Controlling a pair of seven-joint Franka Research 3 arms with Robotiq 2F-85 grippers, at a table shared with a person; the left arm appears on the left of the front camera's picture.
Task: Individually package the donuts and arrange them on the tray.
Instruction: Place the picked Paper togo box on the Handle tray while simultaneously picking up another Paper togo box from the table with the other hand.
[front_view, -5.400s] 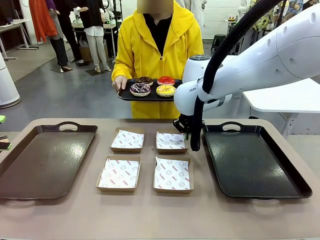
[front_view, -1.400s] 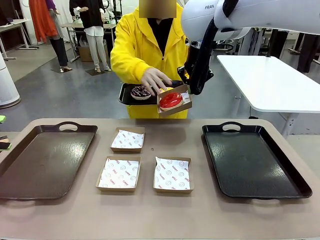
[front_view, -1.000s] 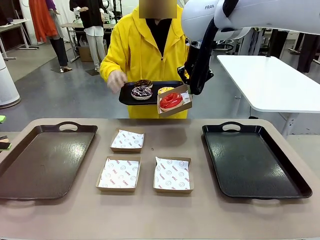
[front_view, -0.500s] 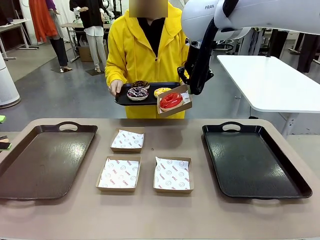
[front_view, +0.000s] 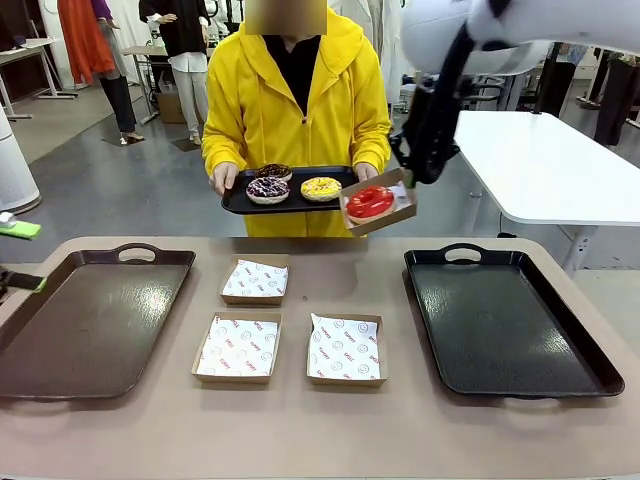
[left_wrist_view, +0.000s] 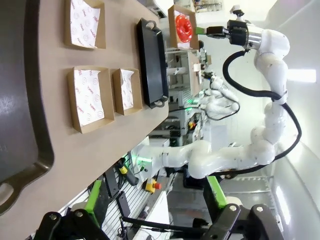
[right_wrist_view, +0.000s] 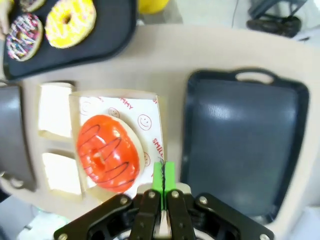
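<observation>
Cardboard is all your right gripper (right_wrist_view: 163, 176) has: its jaws are pinched tight on one rim of the box (front_view: 381, 226), which hangs tilted in the air just beside the person's tray (front_view: 290, 207), so a quick swing or a bending rim could let the red donut (front_view: 370, 203) slide out the low side. That donut is glossy with thin dark stripes and lies on the printed paper liner (right_wrist_view: 135, 112). Your left gripper (front_view: 18, 256) stands wide and empty by the left tray (front_view: 90, 330).

Glossy red donut (front_view: 370, 202), paper-lined cardboard box (front_view: 402, 196), glossy dark tray (front_view: 510, 320), matt tan table (front_view: 300, 440)
</observation>
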